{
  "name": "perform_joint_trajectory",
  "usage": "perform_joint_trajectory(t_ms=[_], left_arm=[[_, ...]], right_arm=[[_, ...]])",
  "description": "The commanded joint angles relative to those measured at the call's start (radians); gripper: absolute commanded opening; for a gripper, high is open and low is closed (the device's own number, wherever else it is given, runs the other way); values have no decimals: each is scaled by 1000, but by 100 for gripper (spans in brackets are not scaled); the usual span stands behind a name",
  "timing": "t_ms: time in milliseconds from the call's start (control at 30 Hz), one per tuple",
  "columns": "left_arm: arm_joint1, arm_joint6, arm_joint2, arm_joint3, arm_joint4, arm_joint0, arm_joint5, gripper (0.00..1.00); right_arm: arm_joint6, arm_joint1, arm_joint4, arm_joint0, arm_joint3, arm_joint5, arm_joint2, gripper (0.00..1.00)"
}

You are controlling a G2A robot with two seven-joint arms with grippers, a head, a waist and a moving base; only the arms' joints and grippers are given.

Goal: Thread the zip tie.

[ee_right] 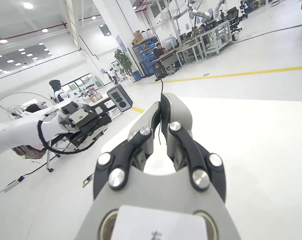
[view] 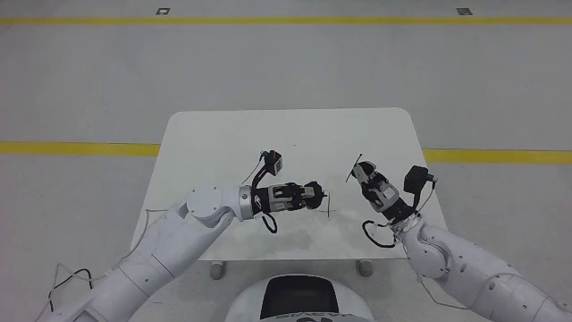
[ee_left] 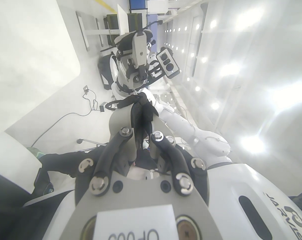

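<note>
My right gripper (ee_right: 161,102) clamps zip tie (ee_right: 162,87), tip poking ahead; left gripper (ee_left: 141,103) clenched, contents unclear. Looks pre-insertion; next needs tip-to-head alignment.

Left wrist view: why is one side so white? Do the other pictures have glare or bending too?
Left wrist view: ceiling lights flare into broad white glare, while the fingers show plainly. Right wrist view: even light, no glare; the wide lens slightly bows the yellow floor line, and the zip tie stands out dark. Top view: soft, flat light on the table.
</note>
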Motion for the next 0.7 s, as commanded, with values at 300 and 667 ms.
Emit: perform_joint_trajectory(t_ms=[300,667], left_arm=[[0,0,0,0,0,0,0,0],[0,0,0,0,0,0,0,0]], right_arm=[[-206,-57,-33,-89,-46,50,13,0],[-360,-118,-158,-139,-32,21,16,0]])
